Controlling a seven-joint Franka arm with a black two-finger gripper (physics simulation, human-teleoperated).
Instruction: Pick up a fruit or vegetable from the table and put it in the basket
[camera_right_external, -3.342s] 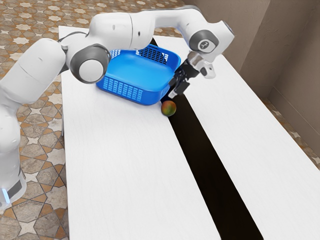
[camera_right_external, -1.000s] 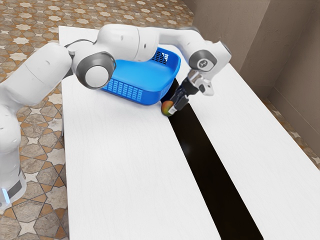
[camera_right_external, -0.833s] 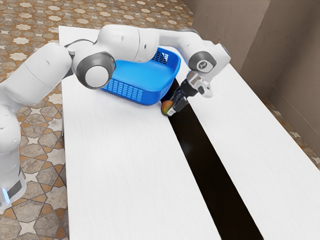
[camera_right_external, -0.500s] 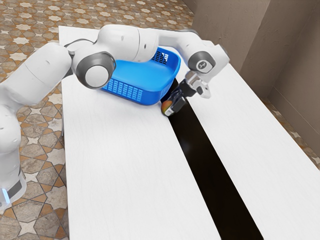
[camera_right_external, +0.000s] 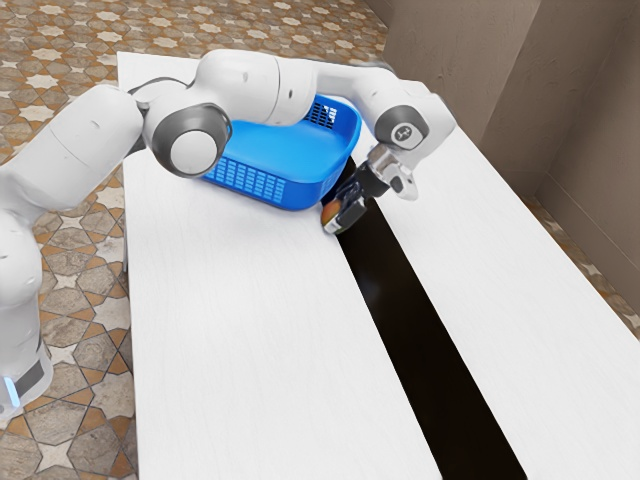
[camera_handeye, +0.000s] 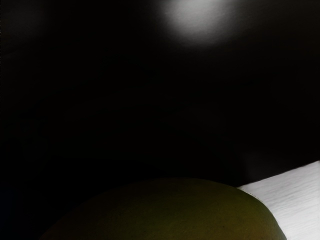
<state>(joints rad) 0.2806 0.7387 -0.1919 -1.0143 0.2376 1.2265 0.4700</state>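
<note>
My gripper is down at the orange-green fruit, just outside the blue plastic basket — whether it stands wide, narrow or closed on the fruit, I cannot tell. The fruit is near the basket's corner toward the exterior view's right. From beside that corner, a black stripe runs away across the white table.
</note>
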